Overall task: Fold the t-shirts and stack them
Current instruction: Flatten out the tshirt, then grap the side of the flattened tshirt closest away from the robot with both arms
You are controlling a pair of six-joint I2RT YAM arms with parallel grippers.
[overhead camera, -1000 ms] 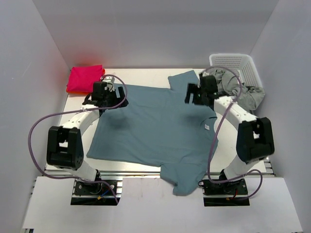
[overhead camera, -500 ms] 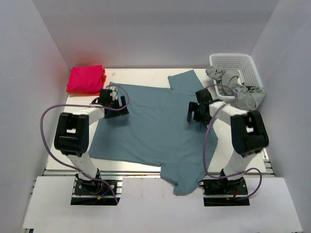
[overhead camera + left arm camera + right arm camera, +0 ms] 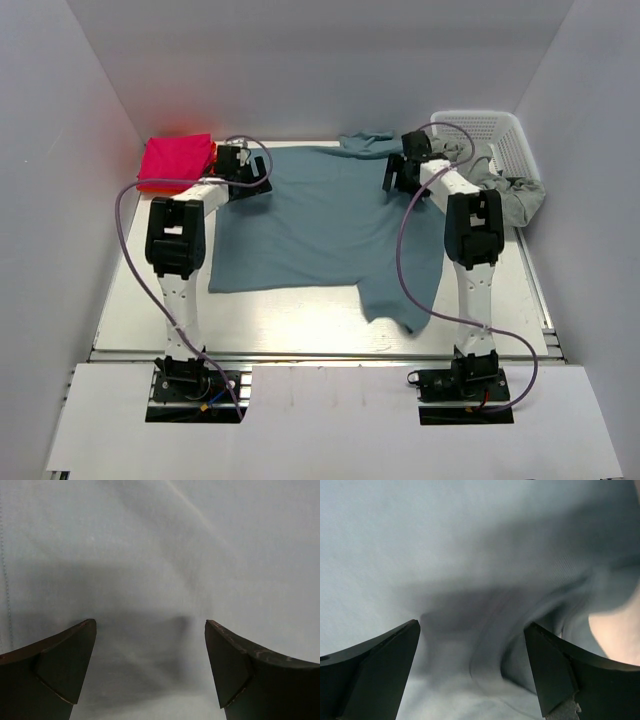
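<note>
A dusty teal t-shirt (image 3: pixel 320 225) lies spread across the table, one sleeve (image 3: pixel 388 300) pointing to the near edge and another bunched at the back (image 3: pixel 365 143). My left gripper (image 3: pixel 243 166) stands open over its far left part, with flat teal cloth (image 3: pixel 150 570) between the fingers (image 3: pixel 65 665). My right gripper (image 3: pixel 398 172) stands open over the far right part, with creased cloth (image 3: pixel 485 645) between its fingers (image 3: pixel 555 670). Neither holds anything. A folded pink t-shirt (image 3: pixel 176 161) with orange under it lies at the back left. A grey t-shirt (image 3: pixel 505 192) spills from the basket.
The white lattice basket (image 3: pixel 492 126) stands in the back right corner beside my right arm. White walls close in the back and both sides. Bare table (image 3: pixel 150 300) shows to the left and along the near edge. A patch of table (image 3: pixel 620 635) shows by the right finger.
Both arms have stretched out toward the back wall. The teal shirt has slid back with them, its near sleeve now back on the table, and its far sleeve has bunched up.
</note>
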